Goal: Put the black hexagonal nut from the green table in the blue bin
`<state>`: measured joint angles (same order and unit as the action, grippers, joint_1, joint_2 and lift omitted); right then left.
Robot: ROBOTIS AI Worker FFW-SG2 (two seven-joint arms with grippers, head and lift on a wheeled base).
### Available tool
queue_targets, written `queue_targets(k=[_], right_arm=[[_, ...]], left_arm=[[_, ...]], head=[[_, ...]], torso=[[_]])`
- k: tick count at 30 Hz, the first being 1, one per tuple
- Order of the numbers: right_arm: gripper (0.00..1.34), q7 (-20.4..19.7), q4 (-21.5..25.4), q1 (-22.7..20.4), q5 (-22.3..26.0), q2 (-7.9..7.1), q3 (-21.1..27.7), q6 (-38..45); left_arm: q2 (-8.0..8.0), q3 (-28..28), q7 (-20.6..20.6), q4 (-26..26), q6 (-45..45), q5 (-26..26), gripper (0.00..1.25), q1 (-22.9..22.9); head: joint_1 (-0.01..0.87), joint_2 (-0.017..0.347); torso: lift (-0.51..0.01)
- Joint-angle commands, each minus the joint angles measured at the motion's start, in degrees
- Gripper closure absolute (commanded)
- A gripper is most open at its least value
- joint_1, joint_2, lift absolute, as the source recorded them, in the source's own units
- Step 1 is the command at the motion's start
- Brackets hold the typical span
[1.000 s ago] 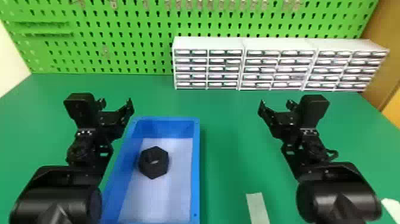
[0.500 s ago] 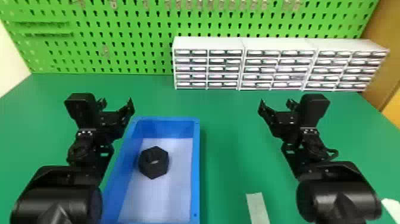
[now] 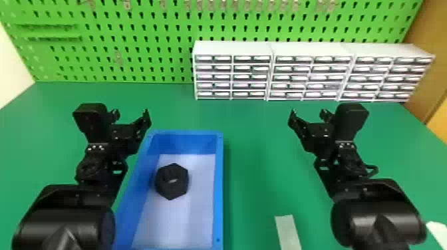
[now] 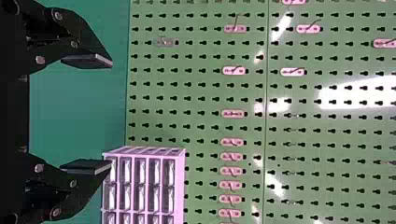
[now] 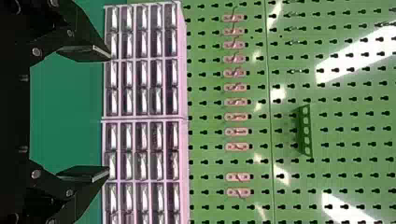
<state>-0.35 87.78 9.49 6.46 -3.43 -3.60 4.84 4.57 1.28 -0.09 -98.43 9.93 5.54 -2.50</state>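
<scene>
Table [image 3: 259, 149]: green, bearing the bin; avoid bumping it.
Bin [image 3: 218, 199]: blue, open-topped; best not nudged.
Left gripper [image 4: 111, 113]: spread, pinching nothing; any retreat should clear the bin's rim.
Right gripper [image 5: 109, 113]: spread, empty; best kept aside.
Nut [image 3: 171, 187]: black, hexagonal, on the bin's floor; placing looks done, so leave it ungrasped.

I face a green pegboard [image 3: 139, 55] with hooks [image 4: 233, 71] | white drawer cabinets [image 3: 232, 48] before it | pale wall [image 3: 9, 76] at my left | brown panel [image 3: 427, 43] at my right | white glare [image 4: 366, 93]
</scene>
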Motion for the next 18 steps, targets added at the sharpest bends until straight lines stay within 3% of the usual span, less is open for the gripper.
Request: queue_targets(k=[1,18], right_arm=[[0.41,0.0,0.0,0.2,0.0,-0.09,0.0,-0.2],[0.41,0.0,0.0,0.5,0.0,-0.09,-0.7,-0.4]], left_arm=[[0.0,-0.2,0.0,0.0,0.0,-0.1,0.49,-0.2],[0.0,-0.5,-0.8,0.1,0.1,-0.9,0.49,-1.0]], head=[[0.686,0.051],[0.686,0.051]], torso=[[-0.096],[-0.096]])
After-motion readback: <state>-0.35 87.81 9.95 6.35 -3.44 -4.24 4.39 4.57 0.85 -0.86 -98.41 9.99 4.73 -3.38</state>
